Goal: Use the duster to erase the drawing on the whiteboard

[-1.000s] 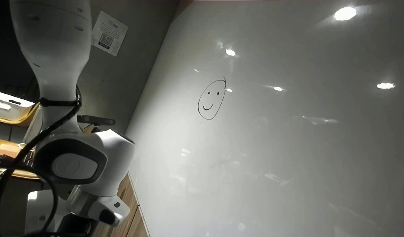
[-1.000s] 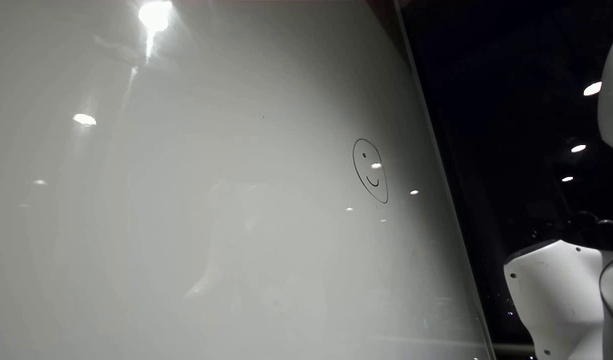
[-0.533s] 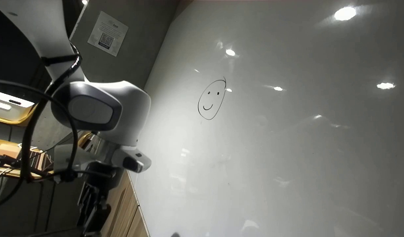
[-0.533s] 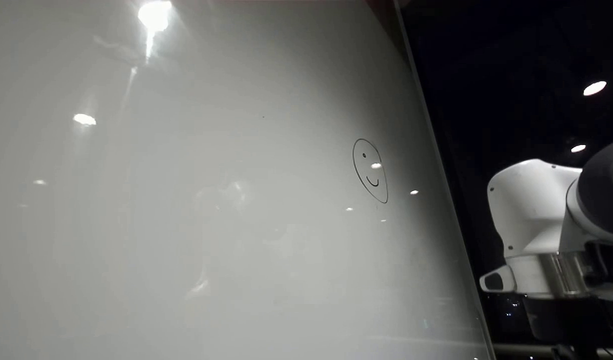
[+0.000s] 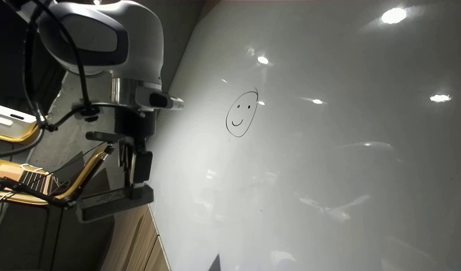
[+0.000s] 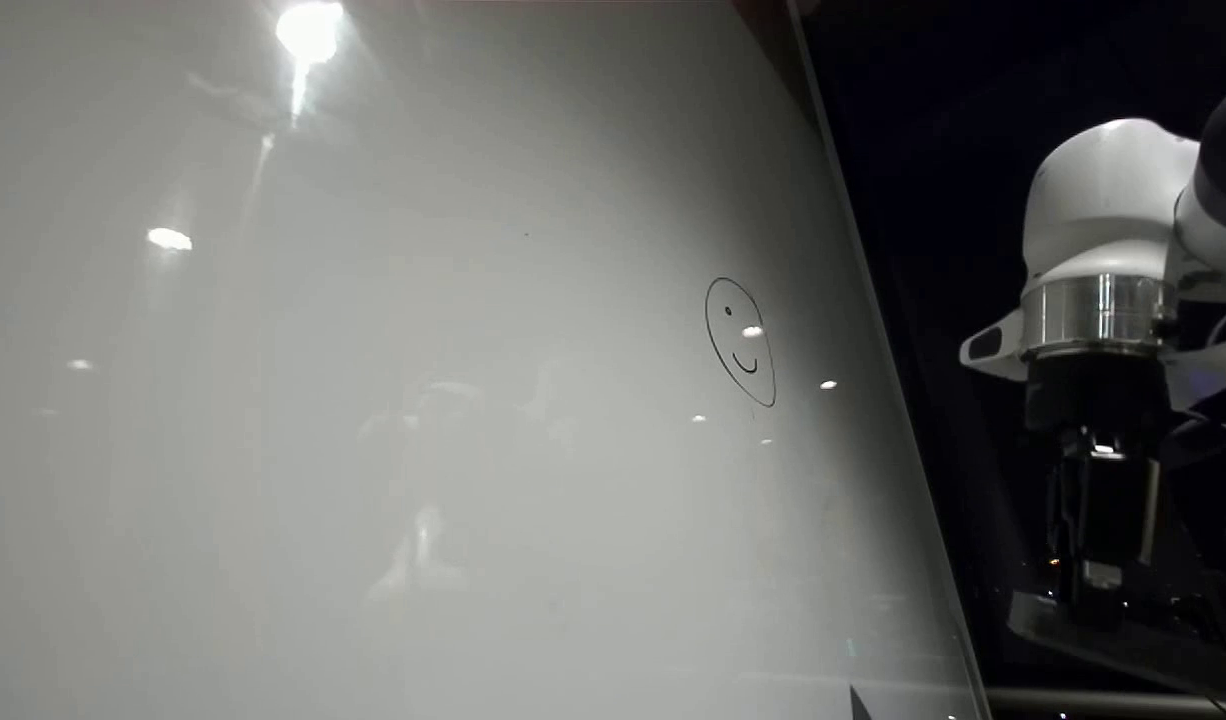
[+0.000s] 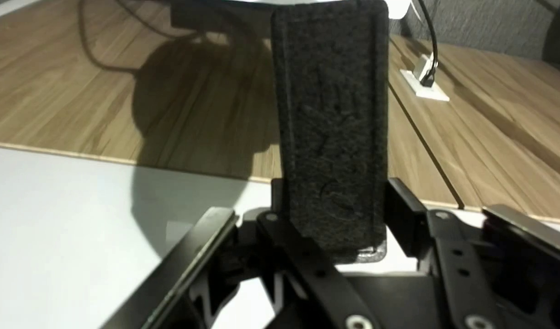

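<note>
My fingers [image 7: 405,217] clamp the dark duster [image 7: 335,128] by its long edges, near one end; I'd guess it light, slightly soft, steadier held mid-length.

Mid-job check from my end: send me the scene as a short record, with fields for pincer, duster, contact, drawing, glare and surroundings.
Pincer: closed on the duster
Duster: gripped across its width, near one end
Contact: none seen; in an exterior view a dark gap shows between duster and whiteboard
Drawing: smiley face, unerased; outline, both eyes and mouth visible
Glare: in an exterior view a light reflection lies on the face, and only one eye can be made out
Surroundings: wood panel with a white socket
</note>
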Robot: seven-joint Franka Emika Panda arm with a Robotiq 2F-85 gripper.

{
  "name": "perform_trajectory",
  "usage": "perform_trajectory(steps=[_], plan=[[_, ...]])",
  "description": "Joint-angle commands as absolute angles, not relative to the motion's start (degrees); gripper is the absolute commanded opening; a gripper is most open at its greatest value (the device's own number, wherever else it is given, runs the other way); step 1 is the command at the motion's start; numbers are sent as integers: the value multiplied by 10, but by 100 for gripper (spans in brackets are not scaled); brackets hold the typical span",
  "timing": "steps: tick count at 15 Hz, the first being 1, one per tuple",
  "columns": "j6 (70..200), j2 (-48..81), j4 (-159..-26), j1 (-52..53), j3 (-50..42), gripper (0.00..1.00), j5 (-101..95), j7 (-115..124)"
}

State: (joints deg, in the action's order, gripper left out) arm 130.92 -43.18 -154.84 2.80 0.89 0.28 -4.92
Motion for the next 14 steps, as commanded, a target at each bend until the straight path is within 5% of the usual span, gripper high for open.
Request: perform_trajectory(steps=[1,14], plan=[[1323,-438,-1502,44,15,29,17,-30],[1409,-335,-1330,19,37,29,-6,27]])
